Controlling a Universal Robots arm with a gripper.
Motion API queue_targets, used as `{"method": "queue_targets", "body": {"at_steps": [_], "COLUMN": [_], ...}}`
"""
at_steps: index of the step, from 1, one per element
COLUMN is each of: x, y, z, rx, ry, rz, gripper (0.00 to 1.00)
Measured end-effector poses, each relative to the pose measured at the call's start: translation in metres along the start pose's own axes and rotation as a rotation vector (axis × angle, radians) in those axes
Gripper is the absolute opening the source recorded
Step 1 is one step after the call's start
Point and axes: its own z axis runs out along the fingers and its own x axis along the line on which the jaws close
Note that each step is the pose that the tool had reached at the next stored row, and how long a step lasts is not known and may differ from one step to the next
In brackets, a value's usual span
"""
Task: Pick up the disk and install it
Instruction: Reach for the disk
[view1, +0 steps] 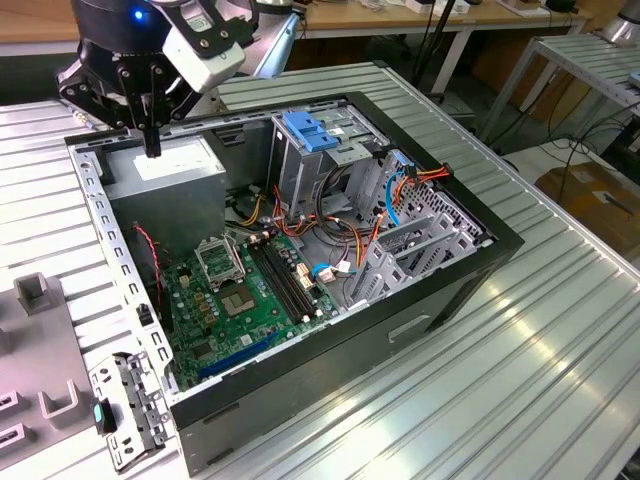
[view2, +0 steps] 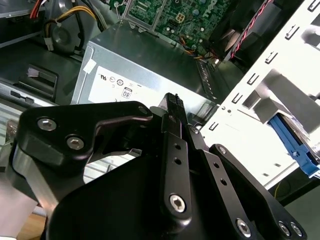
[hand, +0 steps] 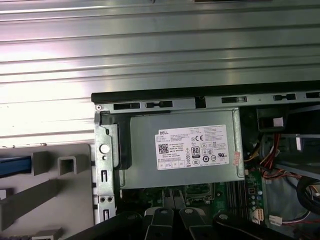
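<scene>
- Disk (hand: 14, 166): all I can make out is a blue strip, probably one side rail, lying on the grey fixture (hand: 67, 165) outside the computer case (view1: 90, 200). In the second wrist view a blue edge (view2: 296, 146) sits just past the case's perforated wall. Label and silver body can't be seen.
- Tool (view1: 150, 150) hangs over the power supply (view1: 165, 175) in the far-left corner of the case, fingers pointing down and clear of the supply's top. The second wrist view has the tool (view2: 172, 100) above the supply's white sticker.
- Tool state: clenched, fingertips together, nothing between them.
- Key relation, as a judgement: the disk lies outward from the tool, across the case wall, towards the exterior view's left. The U-shaped block of the fixture (view1: 30, 290) stands between the wall and the blue strip, so the disk is not just beside the wall.
- Long axis: in the first wrist view the strip runs roughly square to that case wall. Only a short length shows, so treat this as a guess.
- Drive cage (view1: 300, 170) with the flat blue latch (view1: 310, 130) is on the other side of the tool, towards the exterior view's right, past the power supply.
- So the disk and the cage sit on opposite sides of the tool, with the case wall between tool and disk.
- Only one arm here, so nothing to choose between.
</scene>
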Motion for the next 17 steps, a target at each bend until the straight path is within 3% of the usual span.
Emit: {"method": "queue_targets", "body": {"at_steps": [11, 12, 17], "x": [0.0092, 0.0145, 0.0192], "y": [-0.0007, -0.0011, -0.0014], "z": [-0.0002, -0.0003, -0.0004], "rx": [0.0, -0.0001, -0.0001], "ry": [0.0, 0.0, 0.0], "rz": [0.0, 0.0, 0.0], "gripper": [0.11, 0.11, 0.11]}}
